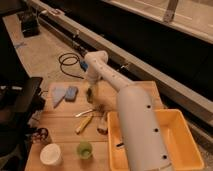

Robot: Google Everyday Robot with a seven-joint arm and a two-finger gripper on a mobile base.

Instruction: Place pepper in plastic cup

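My gripper points down over the far left part of the wooden table, at the end of the white arm. A slim dark green pepper is right at the gripper's tip, partly hidden by it. I cannot tell whether it is held or lies on the table. The small light-green plastic cup stands upright near the table's front edge, well in front of the gripper and apart from it.
A larger white cup stands left of the green cup. A metal spoon and a yellow elongated object lie mid-table. A blue cloth is left of the gripper. A yellow tray fills the right side.
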